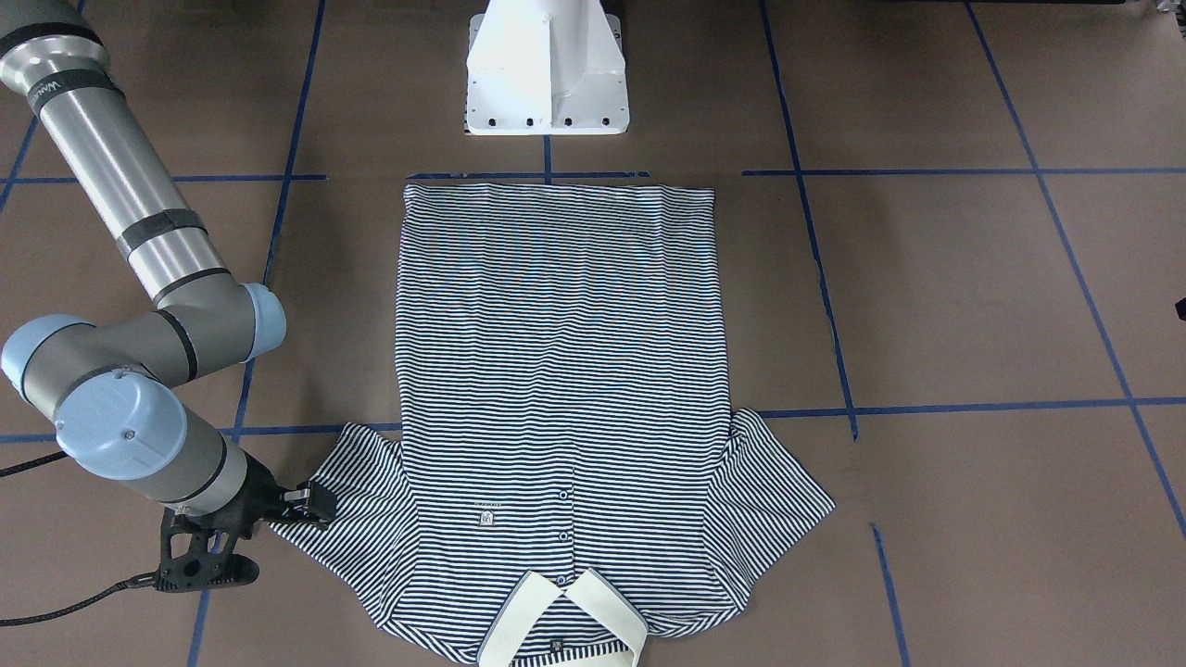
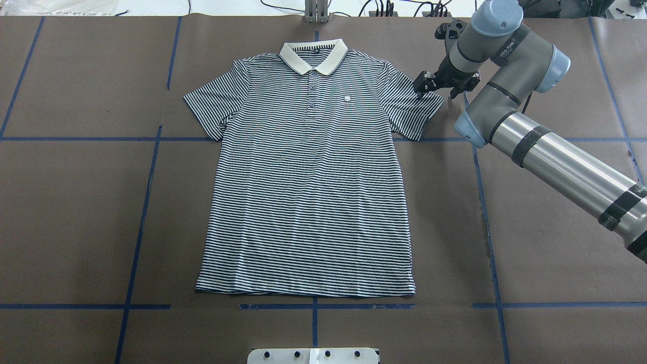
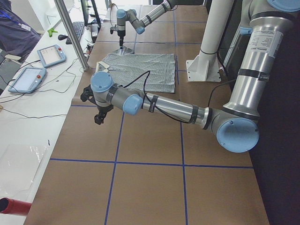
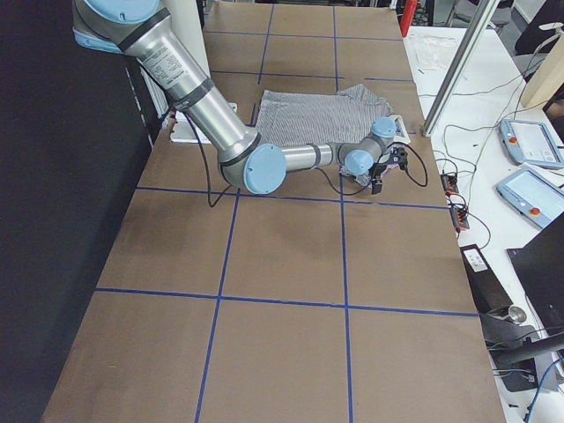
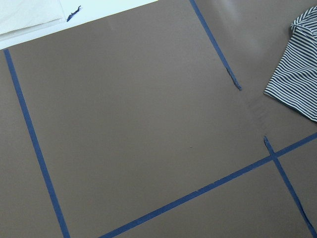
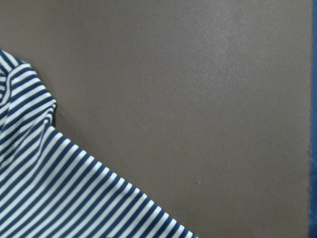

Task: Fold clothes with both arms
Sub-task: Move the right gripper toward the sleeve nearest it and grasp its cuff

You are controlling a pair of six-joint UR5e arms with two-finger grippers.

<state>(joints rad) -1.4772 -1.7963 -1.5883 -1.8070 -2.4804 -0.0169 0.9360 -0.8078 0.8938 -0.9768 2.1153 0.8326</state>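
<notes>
The striped polo shirt (image 2: 308, 182) lies flat and face up on the brown table, its cream collar (image 2: 313, 53) at the far edge and its hem toward the robot's base. My right gripper (image 2: 444, 87) hangs low at the outer end of the shirt's right-hand sleeve (image 2: 412, 103). It looks open, with one finger (image 1: 317, 501) over the sleeve edge. That sleeve's cloth (image 6: 74, 188) fills the right wrist view's lower left. My left gripper (image 3: 98, 117) hovers over bare table well left of the shirt; whether it is open or shut I cannot tell. The other sleeve (image 5: 297, 79) shows in the left wrist view.
Blue tape lines (image 2: 146, 202) divide the brown table into squares. The white pedestal base (image 1: 547, 74) stands just behind the shirt's hem. A bench with cables and teach pendants (image 3: 49, 56) runs along the far table edge.
</notes>
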